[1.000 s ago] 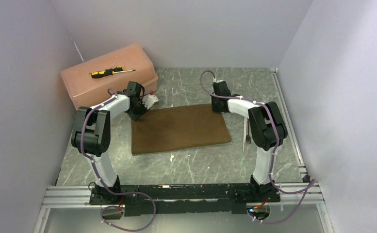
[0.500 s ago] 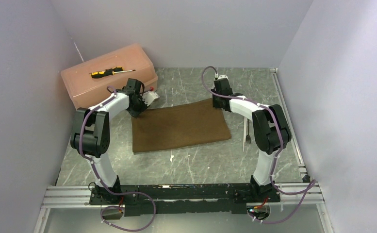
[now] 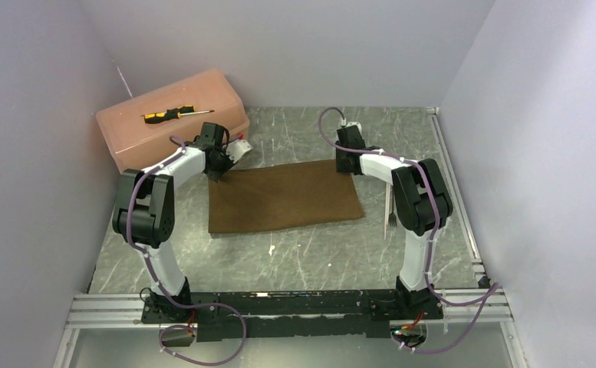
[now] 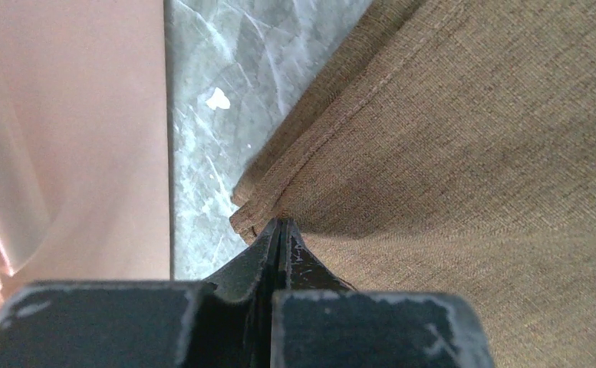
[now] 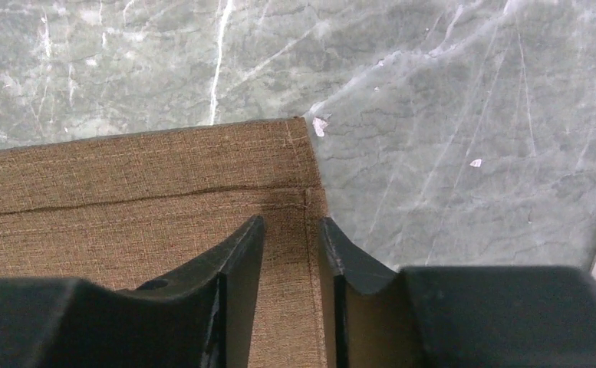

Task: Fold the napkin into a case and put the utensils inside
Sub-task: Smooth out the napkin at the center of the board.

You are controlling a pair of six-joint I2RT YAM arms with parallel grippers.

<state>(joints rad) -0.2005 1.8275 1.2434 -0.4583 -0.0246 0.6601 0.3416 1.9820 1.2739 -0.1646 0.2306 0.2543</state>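
brown woven cloth napkin (image 3: 283, 197) lies flat; my left gripper (image 4: 279, 230) pinches its far corner, my right gripper (image 5: 292, 230) has let go, so i fear uneven pulling skews the fold.

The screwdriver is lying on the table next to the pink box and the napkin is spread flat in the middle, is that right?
Not quite. The screwdriver lies on top of the pink box, on its lid, not on the table beside it; the top view shows this. The rest holds: the napkin is spread flat in the middle.
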